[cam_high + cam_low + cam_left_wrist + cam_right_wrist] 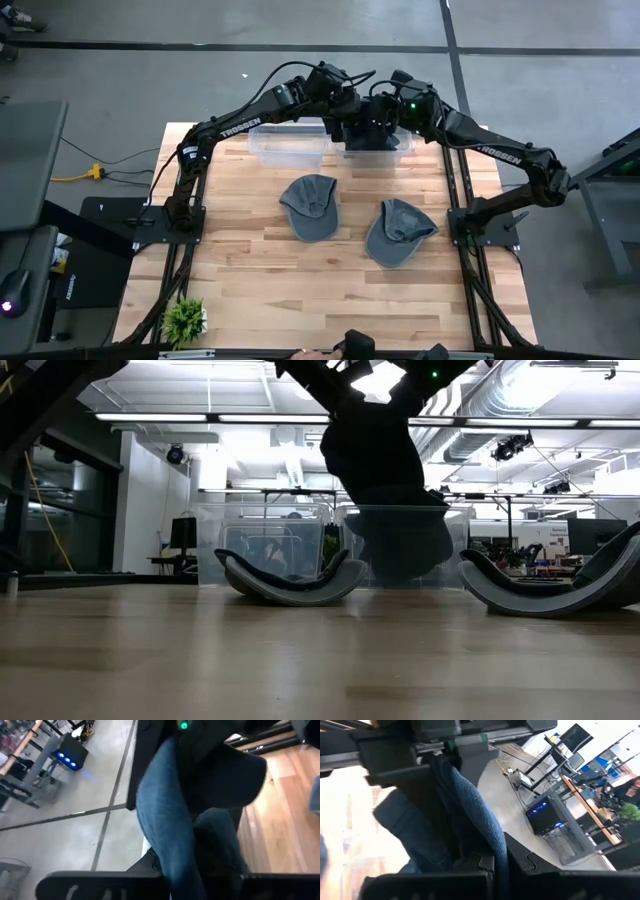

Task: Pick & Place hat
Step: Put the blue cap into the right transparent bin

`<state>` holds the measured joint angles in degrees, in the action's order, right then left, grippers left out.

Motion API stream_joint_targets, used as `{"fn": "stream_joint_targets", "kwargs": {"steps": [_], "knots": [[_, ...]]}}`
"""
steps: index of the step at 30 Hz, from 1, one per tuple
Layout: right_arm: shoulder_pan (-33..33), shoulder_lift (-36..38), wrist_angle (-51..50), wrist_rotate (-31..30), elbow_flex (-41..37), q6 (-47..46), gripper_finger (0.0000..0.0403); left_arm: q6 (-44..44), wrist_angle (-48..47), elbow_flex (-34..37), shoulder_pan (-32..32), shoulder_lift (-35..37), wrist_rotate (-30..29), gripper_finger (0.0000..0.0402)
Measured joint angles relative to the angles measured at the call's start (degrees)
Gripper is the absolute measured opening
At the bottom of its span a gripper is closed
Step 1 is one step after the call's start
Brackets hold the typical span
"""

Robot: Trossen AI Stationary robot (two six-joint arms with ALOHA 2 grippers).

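A dark blue denim hat (369,122) hangs between both grippers above the right clear bin (392,158) at the table's far edge. In the low view the blue hat (380,470) dangles as a dark mass over the right bin's rim (400,510). My left gripper (352,110) and my right gripper (388,110) meet there, each shut on the blue hat. Two grey hats (311,206) (399,231) lie crown-down on the table's middle. My left gripper holds a fold of the blue hat's cloth (172,855) that runs out from between its fingers; the fingers themselves show on both sides of the cloth. The hat is lifted clear and hangs over the bin. My right gripper has a bunched edge of the blue cloth (480,835) reaching down into its fingers, with the place of contact covered by the cloth. The hat hangs clear of the table between the two grippers.
A second clear bin (288,144) stands to the left of the first at the far edge. A small green plant (184,319) sits at the near left corner. Bare wood lies in front of the grey hats (290,580) (545,588).
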<state>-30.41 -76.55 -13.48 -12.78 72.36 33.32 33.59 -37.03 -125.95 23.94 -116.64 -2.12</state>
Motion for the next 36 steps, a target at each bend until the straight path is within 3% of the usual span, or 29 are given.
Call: {"fn": "stream_joint_targets", "kwargs": {"steps": [5,12,19,27,32,36], "knots": [[-0.36,0.0,0.64,-1.28,-0.04,1.08,0.0003,1.92,-0.01,0.0,0.0,0.0,0.53,0.0035],[-2.29,0.0,1.58,-1.01,-0.04,0.46,0.0003,3.29,-0.05,0.0,-0.02,0.0,0.72,0.0128],[-3.78,0.0,3.88,-0.98,-0.04,0.66,0.0003,5.7,-0.59,0.09,-1.39,1.1,-10.31,0.0209],[-4.91,0.0,6.41,-0.52,-0.04,1.61,0.0003,11.12,0.65,-0.13,-3.51,3.39,-23.33,0.0218],[-6.44,0.0,8.08,0.91,-0.04,1.69,0.0003,11.2,1.19,0.07,-3.33,3.99,-26.89,0.0218],[-9.38,0.0,8.51,5.47,-0.04,1.45,0.0003,10.17,0.14,-0.02,-1.56,4.22,-30.33,0.0218]]}}
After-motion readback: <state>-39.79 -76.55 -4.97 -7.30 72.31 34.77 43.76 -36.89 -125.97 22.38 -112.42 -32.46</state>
